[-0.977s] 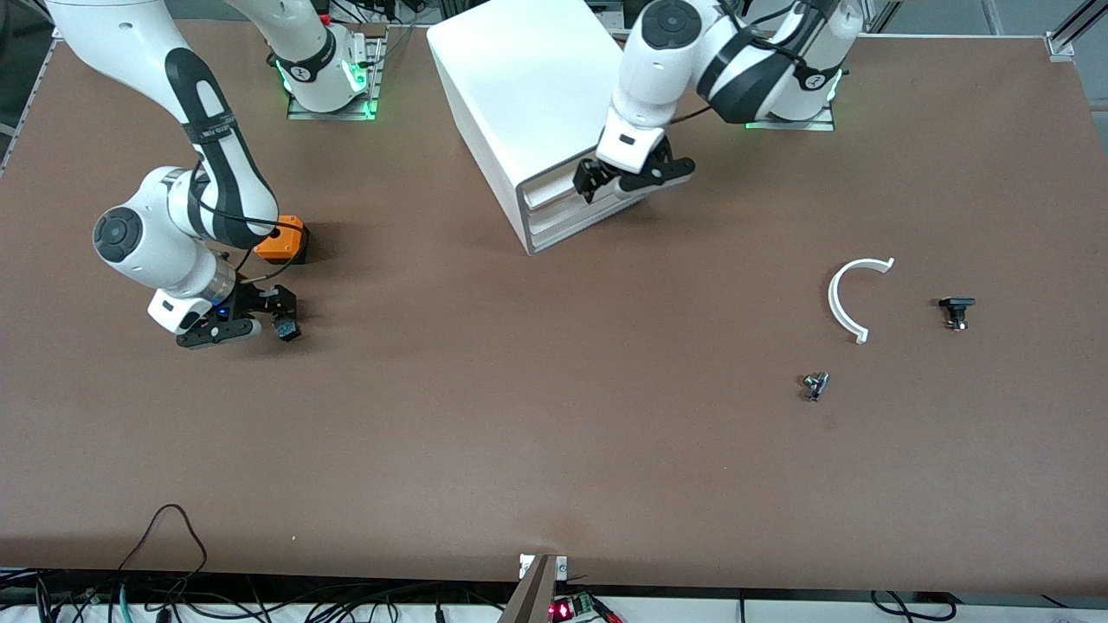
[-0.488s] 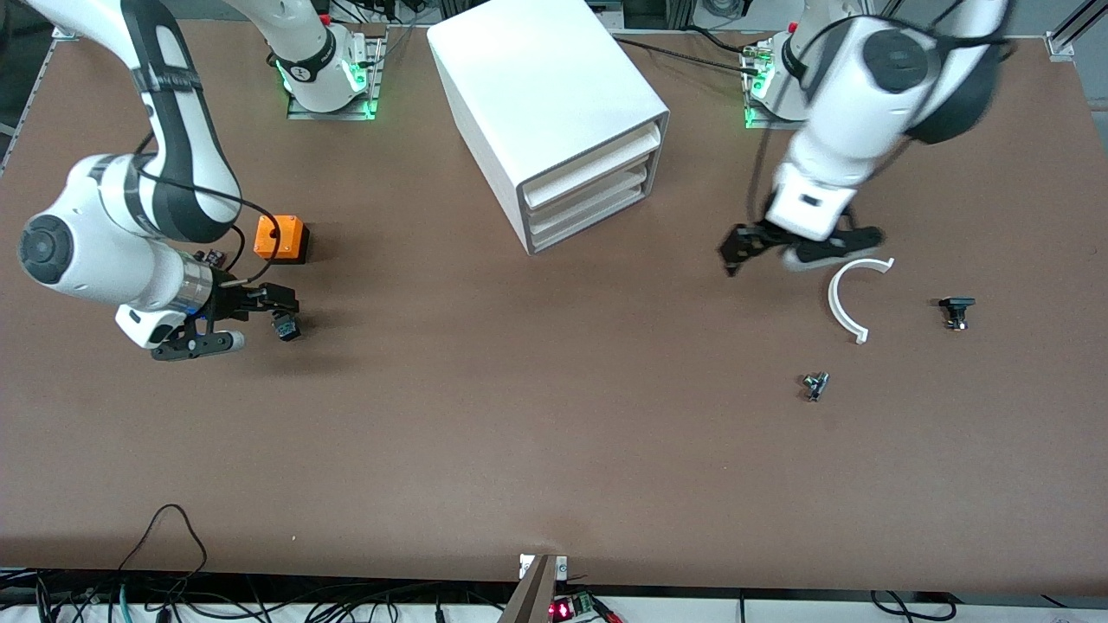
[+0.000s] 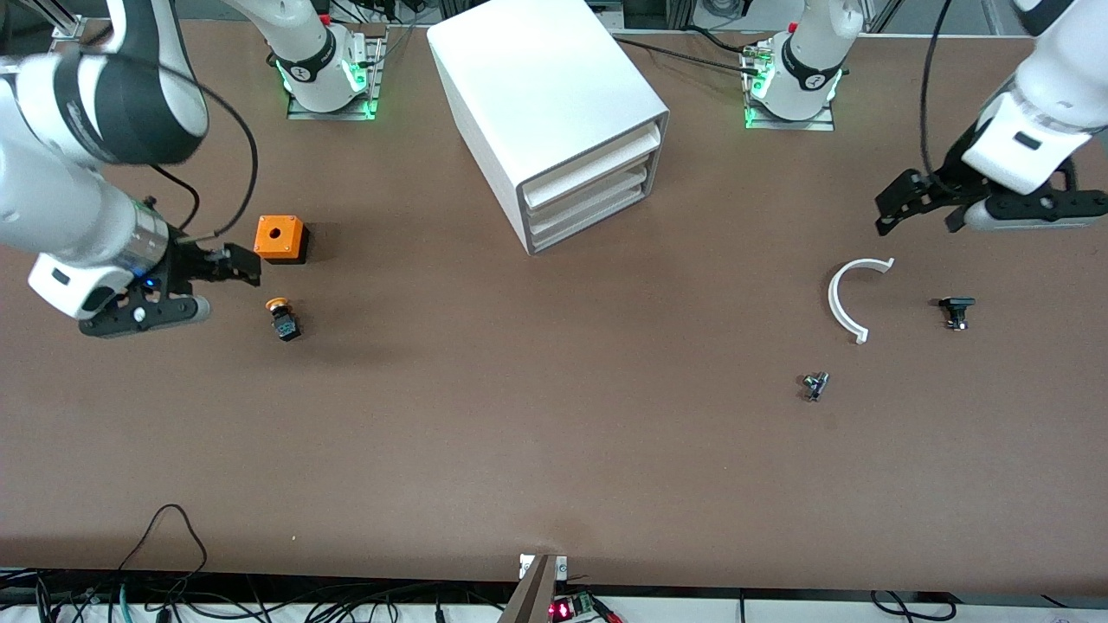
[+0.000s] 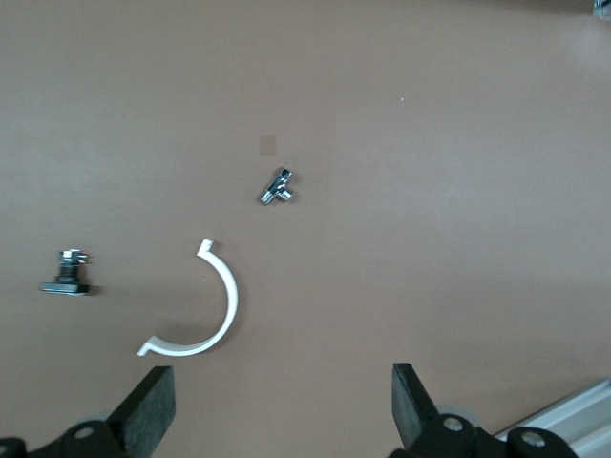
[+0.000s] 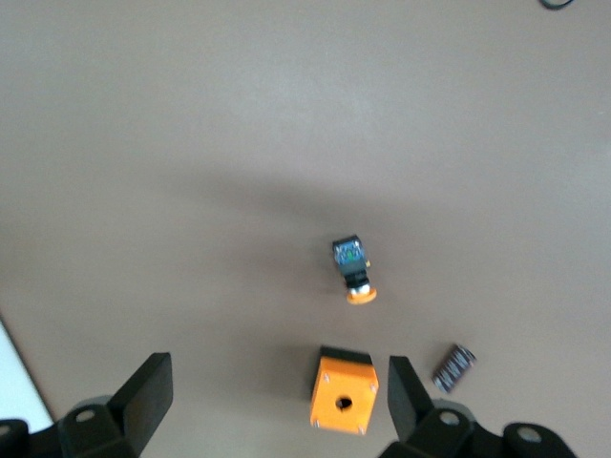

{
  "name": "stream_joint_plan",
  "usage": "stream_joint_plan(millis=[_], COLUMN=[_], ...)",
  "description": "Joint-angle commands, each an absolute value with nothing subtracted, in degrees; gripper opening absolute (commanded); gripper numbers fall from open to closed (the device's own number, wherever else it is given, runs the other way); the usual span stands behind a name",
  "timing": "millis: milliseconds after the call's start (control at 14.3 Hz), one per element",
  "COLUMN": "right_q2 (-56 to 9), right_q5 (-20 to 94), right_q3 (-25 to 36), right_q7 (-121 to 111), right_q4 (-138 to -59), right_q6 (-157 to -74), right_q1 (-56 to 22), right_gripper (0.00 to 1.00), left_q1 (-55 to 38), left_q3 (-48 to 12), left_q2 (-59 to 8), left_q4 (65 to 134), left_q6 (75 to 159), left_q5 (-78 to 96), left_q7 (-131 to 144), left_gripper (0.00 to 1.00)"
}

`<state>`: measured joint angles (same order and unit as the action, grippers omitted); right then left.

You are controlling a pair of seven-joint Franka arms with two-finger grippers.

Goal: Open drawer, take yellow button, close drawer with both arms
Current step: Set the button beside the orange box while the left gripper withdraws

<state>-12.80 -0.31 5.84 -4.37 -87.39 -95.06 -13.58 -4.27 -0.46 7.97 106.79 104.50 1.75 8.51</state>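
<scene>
Lying on its side on the tabletop (image 3: pixel 554 450), the button (image 3: pixel 282 318) sits just off the tips of the right pincer (image 3: pixel 186 285), which hangs above the tabletop, spread wide and holding nothing. An orange cube (image 3: pixel 281 239) stands near those tips too, a little farther from the front camera than the button. In the white cabinet (image 3: pixel 537 95), the top drawer (image 3: pixel 589 169) is pushed in. The left pincer (image 3: pixel 922 206), wide open and empty, hangs near a white curved piece (image 3: pixel 844 298) at the left arm's end.
</scene>
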Motion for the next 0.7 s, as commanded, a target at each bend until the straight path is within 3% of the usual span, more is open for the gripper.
stream_joint_plan(millis=[0,628], right_q2=[-12.57,-5.36], right_q5=[-2.11,-3.43], right_q3=[5.01,6.42], right_q7=[-3.87,-3.16], right_q4=[-82.8,-90.26], right_q6=[-90.27,-90.44], right_q1=[-13.1,-8.7], right_gripper=[1.0,1.0], left_q1=[-2.65,0.35], left_q3=[-0.53,-0.44], left_q2=[7.21,7.21], left_q4=[103.63,102.57], left_q6=[100.82,99.58], left_q5=[2.37,2.37], left_q7=[5.01,2.38], left_gripper=[1.0,1.0])
